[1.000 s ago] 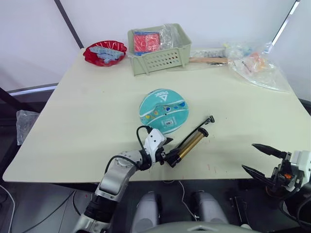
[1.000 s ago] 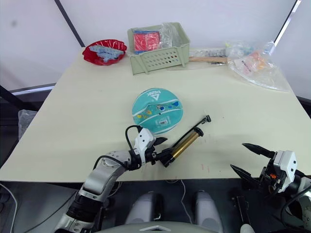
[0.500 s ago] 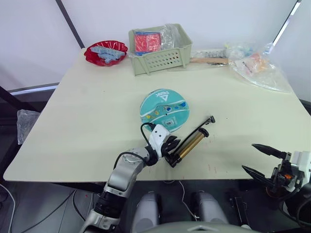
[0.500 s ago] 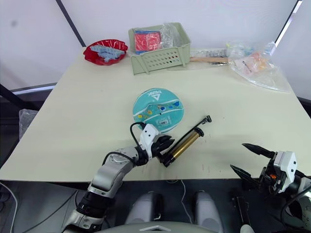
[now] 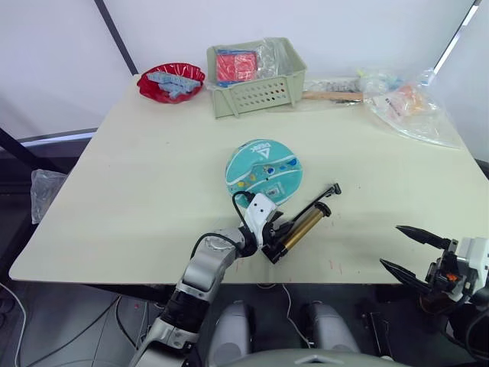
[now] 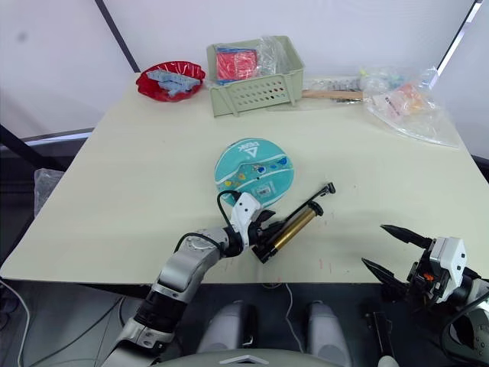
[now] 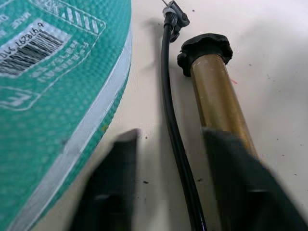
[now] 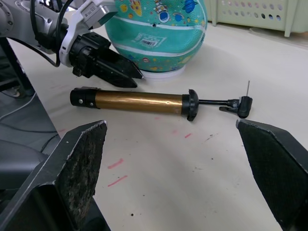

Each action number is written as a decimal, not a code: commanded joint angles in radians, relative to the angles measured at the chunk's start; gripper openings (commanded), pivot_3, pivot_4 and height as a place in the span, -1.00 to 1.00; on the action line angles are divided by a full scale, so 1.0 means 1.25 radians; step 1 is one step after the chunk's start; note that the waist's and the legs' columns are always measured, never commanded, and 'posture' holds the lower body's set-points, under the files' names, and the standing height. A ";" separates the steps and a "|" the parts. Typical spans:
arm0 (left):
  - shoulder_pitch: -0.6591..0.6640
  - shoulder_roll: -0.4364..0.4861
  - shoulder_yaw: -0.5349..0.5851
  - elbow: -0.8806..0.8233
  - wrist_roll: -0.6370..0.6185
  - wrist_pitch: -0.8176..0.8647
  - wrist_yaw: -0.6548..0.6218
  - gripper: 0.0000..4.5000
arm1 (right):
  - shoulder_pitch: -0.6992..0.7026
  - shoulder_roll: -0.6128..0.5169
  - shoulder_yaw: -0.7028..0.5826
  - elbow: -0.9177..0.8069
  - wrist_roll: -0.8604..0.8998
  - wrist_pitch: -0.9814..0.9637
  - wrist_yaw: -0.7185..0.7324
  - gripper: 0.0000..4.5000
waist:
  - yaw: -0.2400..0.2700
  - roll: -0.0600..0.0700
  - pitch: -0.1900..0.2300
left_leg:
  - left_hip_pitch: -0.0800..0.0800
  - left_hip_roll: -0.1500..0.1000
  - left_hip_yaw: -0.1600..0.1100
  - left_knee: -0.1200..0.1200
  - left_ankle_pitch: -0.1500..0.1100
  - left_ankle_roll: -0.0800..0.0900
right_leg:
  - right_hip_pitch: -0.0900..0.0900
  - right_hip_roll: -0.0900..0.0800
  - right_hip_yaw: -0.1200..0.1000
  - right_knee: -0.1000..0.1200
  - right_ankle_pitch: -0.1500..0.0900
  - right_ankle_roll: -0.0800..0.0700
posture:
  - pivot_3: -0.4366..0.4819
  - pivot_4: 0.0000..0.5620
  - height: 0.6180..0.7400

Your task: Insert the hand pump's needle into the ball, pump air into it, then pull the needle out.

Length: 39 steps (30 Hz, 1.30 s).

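Note:
The teal ball (image 5: 263, 170) sits mid-table. The hand pump (image 5: 303, 227) lies on the table just to its front right, with the gold barrel (image 7: 220, 108) pointing away and the black handle end (image 5: 331, 189) farthest. Its thin black hose (image 7: 172, 115) runs between ball and barrel. The needle (image 8: 248, 88) stands up from its black fitting (image 7: 174, 12) near the handle. My left gripper (image 5: 280, 232) is open at the pump's foot end. Its fingers (image 7: 114, 183) straddle the hose, one beside the ball and one over the barrel. My right gripper (image 5: 416, 251) hangs open above the table near its front right edge.
A green basket (image 5: 257, 90) holding a red packet stands at the back. A red bowl (image 5: 170, 82) with a blue cloth is to its left. Plastic bags (image 5: 409, 107) and a wooden-handled tool (image 5: 333, 95) lie at the back right. The table's front edge (image 5: 114, 284) is close by.
My left gripper has reached farther forward, from short of the pump's foot end to over its hose beside the barrel. The right arm has stayed put. The camera shifted slightly.

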 commanded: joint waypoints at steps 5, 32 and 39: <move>-0.019 -0.012 -0.020 0.011 0.030 -0.013 0.022 0.45 | 0.007 0.005 -0.017 -0.039 0.005 -0.009 -0.013 1.00 | 0.000 0.000 0.000 | 0.001 0.000 -0.001 0.000 0.000 0.000 | 0.002 0.000 -0.001 -0.001 0.000 0.000 | -0.05 -0.47 0.96; -0.094 -0.114 -0.081 0.164 0.124 0.006 0.090 0.45 | 0.055 -0.003 -0.036 -0.118 0.018 0.039 -0.050 1.00 | 0.001 0.000 0.000 | 0.001 -0.001 -0.005 0.000 0.000 0.000 | 0.004 0.000 -0.004 -0.002 -0.001 0.001 | -0.05 -0.47 0.96; -0.139 -0.147 -0.090 0.251 0.139 -0.014 0.087 0.45 | 0.068 0.004 -0.052 -0.124 0.019 0.039 -0.064 1.00 | 0.002 0.001 0.000 | 0.000 -0.001 -0.006 0.000 0.000 0.000 | 0.005 0.000 -0.004 -0.003 -0.001 0.002 | -0.05 -0.47 0.96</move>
